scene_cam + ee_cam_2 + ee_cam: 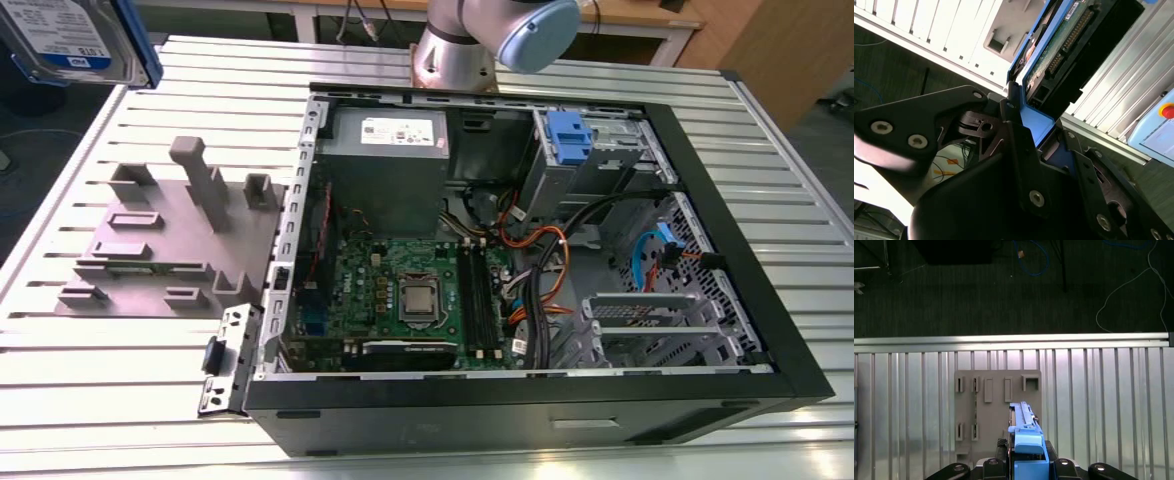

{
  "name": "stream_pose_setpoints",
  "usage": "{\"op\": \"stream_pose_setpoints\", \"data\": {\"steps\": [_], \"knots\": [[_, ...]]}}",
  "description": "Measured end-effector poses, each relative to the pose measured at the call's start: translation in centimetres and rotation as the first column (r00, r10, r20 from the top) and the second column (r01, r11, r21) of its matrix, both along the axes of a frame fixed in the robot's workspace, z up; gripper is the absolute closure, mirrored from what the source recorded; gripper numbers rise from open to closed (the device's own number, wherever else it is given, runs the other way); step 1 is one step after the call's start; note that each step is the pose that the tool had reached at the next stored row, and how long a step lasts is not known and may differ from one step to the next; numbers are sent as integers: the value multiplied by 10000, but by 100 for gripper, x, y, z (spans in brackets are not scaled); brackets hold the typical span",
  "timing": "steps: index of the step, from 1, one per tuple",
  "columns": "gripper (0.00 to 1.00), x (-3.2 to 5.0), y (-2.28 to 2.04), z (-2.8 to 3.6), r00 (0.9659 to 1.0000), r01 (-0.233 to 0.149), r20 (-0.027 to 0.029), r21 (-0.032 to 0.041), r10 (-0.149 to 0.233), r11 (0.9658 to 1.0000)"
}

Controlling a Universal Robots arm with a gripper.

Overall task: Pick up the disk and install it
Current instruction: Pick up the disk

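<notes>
Exterior view, count: you have one disk (67, 40), one arm (461, 55), one open computer case (534, 410) and one grey fixture plate (147, 250), all on or over one slatted metal table (120, 400)
Case contents: one grey power supply (387, 170) with a white sticker, one mainboard (400, 290), and one blue clip (567, 135) in the bay just beside the power supply, toward the exterior view's right
Disk location: at the exterior view's upper left corner, raised clear of the table, label side toward that camera, framed by its blue carrier, well apart from the case
Gripper: one gripper (1036, 127); in the second wrist view you see its black fingers (1015, 120) clamped on the blue carrier end of the disk (1054, 55), whose green circuit-board side faces that camera
First wrist view: the gripper (1029, 465) holds the disk (1029, 440) edge-on over the fixture plate (994, 395), with the table (1104, 405) slats around the plate
Arm pose: the base stands upright on the table behind the case, with one light-blue-capped joint (541, 30) just above it; the wrist is turned so that the first wrist view looks straight down on the plate
Other: one red button (1168, 111) on a pale blue box just off the table edge in the second wrist view
</notes>
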State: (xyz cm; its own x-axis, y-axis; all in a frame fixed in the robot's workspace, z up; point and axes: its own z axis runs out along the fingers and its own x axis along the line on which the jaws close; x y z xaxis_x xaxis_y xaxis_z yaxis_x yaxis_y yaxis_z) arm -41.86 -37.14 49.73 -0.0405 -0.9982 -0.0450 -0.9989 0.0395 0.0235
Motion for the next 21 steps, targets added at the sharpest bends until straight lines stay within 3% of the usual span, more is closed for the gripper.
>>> {"op": "stream_pose_setpoints", "data": {"steps": [21], "knots": [[63, 74, 0, 0, 10000, -1, -1, 0, 1, 10000]]}}
